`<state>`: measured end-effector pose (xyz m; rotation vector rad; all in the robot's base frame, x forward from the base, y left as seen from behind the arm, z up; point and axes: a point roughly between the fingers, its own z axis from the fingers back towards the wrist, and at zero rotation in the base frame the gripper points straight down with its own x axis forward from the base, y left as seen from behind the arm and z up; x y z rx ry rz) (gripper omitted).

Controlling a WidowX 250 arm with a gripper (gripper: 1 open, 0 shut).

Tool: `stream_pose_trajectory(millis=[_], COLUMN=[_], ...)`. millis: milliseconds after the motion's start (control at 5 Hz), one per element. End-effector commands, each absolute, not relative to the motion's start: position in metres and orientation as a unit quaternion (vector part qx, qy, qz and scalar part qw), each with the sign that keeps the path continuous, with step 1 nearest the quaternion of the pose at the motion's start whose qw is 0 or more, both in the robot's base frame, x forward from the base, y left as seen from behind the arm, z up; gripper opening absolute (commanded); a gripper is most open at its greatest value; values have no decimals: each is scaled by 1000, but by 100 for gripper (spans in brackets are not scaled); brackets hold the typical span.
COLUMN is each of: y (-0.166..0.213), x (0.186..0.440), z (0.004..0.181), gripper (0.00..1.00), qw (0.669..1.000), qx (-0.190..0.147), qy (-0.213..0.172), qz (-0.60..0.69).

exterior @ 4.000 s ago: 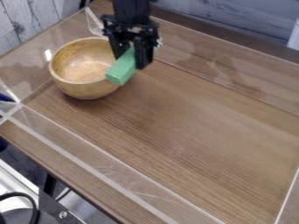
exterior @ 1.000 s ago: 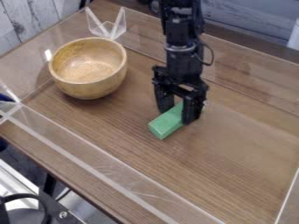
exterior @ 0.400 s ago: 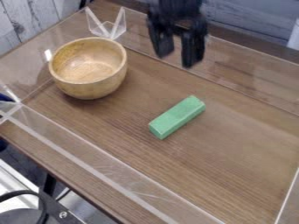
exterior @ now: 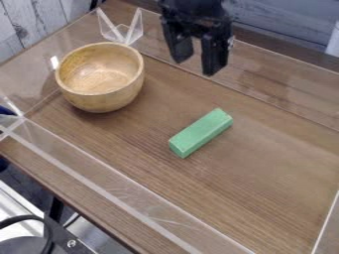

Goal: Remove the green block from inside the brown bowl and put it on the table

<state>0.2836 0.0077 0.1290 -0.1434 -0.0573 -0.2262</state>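
End effector (exterior: 199, 60) wide open, holding nothing; the green block (exterior: 201, 133) rests on the bench (exterior: 252, 184), apart from the bowl (exterior: 101, 77).

The bowl (exterior: 99, 78) looks like wood, light tan, smooth and a bit shiny inside. The green block (exterior: 201, 133) looks smooth and plain, not very shiny. The table (exterior: 252, 189) looks like brown wood, with thin darker lines in it and a flat, smooth top. The side wall (exterior: 34, 144) looks like clear, shiny plastic you can see through. The gripper (exterior: 199, 45) looks dark and hard, but it is too blurry to tell what it is made of.
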Motion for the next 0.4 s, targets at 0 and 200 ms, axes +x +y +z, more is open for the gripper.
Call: stream_pose_trajectory(millis=[0, 200], y=[6, 5], x=[281, 280], z=[132, 125], gripper=[100, 100], qw=[989, 989], qx=[-64, -61], qy=[-41, -39], qz=[-128, -131])
